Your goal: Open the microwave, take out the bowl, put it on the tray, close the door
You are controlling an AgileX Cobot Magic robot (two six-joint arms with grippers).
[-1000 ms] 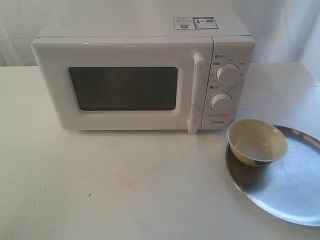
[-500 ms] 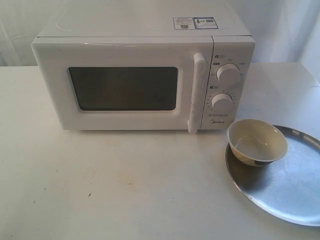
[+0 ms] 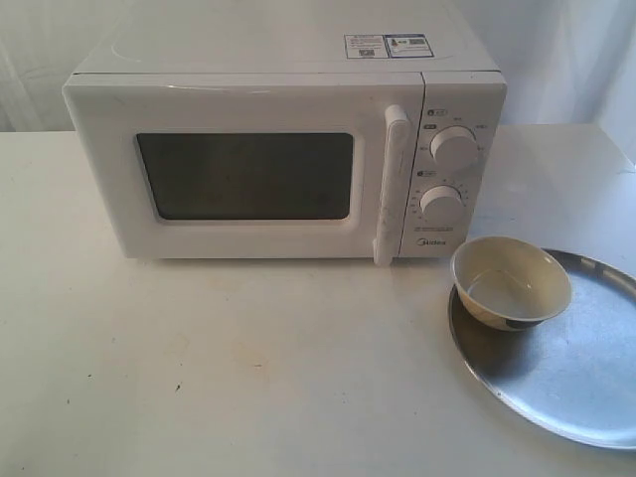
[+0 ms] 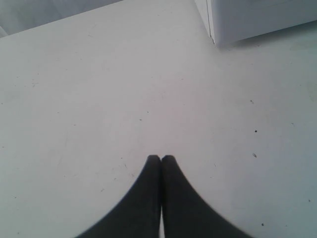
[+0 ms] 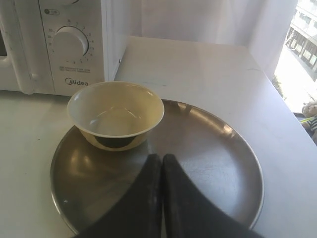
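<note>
**A:** What does this step call for?

**B:** Little, by my reckoning. The white door (image 3: 109,179) of the large white boxy microwave (image 3: 248,50) sits flush shut in the upper half of the exterior frame. The small round cream-coloured bowl (image 3: 511,281) rests on the large round shiny steel tray (image 3: 586,397) at lower right, close to the tray's upper-left rim. My right fingers (image 5: 151,171) are pressed together and empty above the tray, near the bowl, so any move should rise straight up without nudging it. My left fingers (image 4: 151,171) are likewise pressed together and empty, over the bare white desk (image 3: 248,378).

**A:** And the count?

**B:** One microwave, one door with one vertical white bar handle (image 3: 390,184), two round white dials (image 3: 453,149), two stickers (image 3: 389,46) on top, one bowl and one tray.
</note>
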